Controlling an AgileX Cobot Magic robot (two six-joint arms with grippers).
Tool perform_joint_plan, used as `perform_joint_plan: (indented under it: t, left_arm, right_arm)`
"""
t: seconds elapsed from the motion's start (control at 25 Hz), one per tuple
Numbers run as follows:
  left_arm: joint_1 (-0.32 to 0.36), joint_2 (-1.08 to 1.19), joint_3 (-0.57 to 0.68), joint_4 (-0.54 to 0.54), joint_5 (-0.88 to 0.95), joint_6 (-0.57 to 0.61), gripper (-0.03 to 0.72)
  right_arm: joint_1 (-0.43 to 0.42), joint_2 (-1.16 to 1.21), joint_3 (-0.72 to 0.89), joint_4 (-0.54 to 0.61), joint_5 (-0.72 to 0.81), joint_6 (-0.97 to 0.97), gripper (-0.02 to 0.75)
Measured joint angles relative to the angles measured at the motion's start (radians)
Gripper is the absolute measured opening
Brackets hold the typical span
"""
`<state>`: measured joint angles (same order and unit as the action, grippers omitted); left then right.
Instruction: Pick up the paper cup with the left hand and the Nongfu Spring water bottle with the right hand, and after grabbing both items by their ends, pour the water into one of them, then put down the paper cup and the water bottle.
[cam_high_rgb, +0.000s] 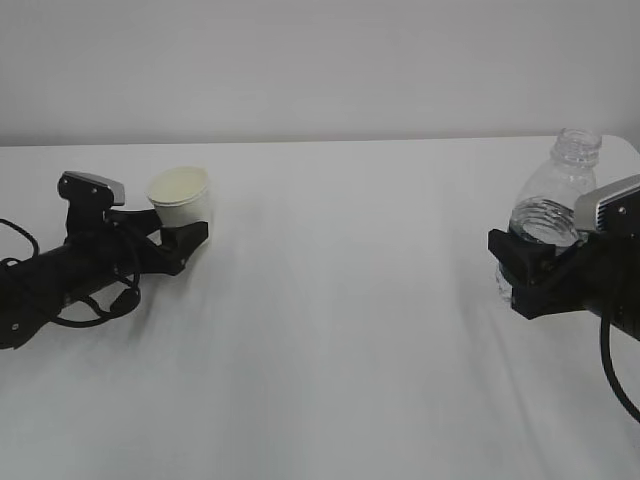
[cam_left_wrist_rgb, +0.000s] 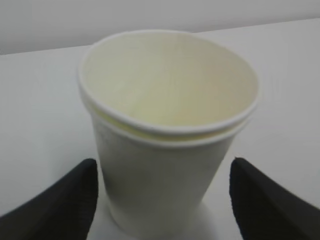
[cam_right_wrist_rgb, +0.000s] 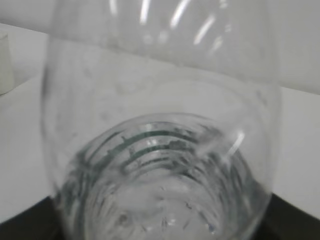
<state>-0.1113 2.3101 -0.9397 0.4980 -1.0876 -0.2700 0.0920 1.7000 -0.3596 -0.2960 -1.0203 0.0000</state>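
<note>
- Gripping the bottle (cam_high_rgb: 552, 205) low at the table's (cam_high_rgb: 330, 330) right edge, the right hand (cam_high_rgb: 538, 268) clamps thin, slippery, crushable plastic; hold gently.
- Cup (cam_high_rgb: 180, 197), far left, stands between the left hand's (cam_high_rgb: 168, 232) spread, non-touching jaws; light, easily crushed, so hold low.

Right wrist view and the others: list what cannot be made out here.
- Clear ribbed plastic water bottle: right wrist view, too close and blurred; label unreadable, water level unclear.
- Right gripper: exterior view, bottle and black body hide whether the jaws press it.
- Small white tapered paper cup: left wrist view, base just above the bottom edge; jaw contact not shown.
</note>
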Motion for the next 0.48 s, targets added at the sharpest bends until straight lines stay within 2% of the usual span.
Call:
perform_joint_plan:
  t: [0.2,0.48]
  left_arm:
    - [-0.030,0.022,-0.042,-0.021,0.031,-0.002,0.593]
    - [-0.038,0.030,-0.053,-0.051,0.034,-0.002,0.592]
  right_arm:
    - [0.000,0.000,0.000,0.000,0.000,0.000,0.476]
    - [0.000,0.000,0.000,0.000,0.000,0.000,0.476]
